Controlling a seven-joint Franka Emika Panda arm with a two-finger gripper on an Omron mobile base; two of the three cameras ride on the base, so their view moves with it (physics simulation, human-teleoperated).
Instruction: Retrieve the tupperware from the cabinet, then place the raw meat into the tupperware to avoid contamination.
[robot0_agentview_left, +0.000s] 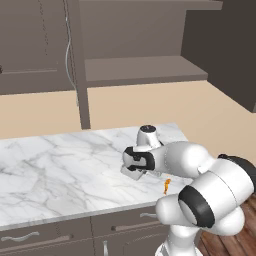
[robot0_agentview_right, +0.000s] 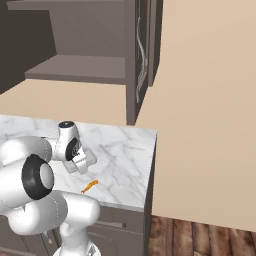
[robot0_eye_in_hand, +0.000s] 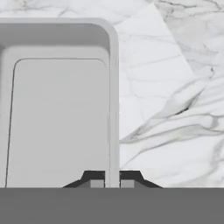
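Item: pincer (robot0_eye_in_hand: 112, 183), low centre of the hand view, its two dark tips pressed together on the right-hand wall of the tupperware (robot0_eye_in_hand: 61, 118), one tip inside the rim and one outside. You had the container clamped by its edge, its shallow translucent tray taking up the left half of that view, apparently empty, with the marble worktop (robot0_eye_in_hand: 175, 87) to the right. Whether the base sat on the stone or hung just above it could not be told. In the left base view the pincer (robot0_agentview_left: 134, 172) sat at centre frame over the worktop (robot0_agentview_left: 60, 170), the tupperware a pale sliver beneath it. Item: raw meat (robot0_agentview_left: 166, 186), a small orange morsel lower right of centre in that view, near the worktop's front edge, close beside the pincer yet apart from it; in the right base view the raw meat (robot0_agentview_right: 89, 186) lay just below and right of the hand. Item: cabinet (robot0_agentview_left: 145, 70), upper frame, open, its shelf bare. Judged step: setting the container down. You would do well to lower it flat until the base bears fully, release without dragging the wall sideways, keep it clear of the morsel, and leave it near enough for a short transfer.
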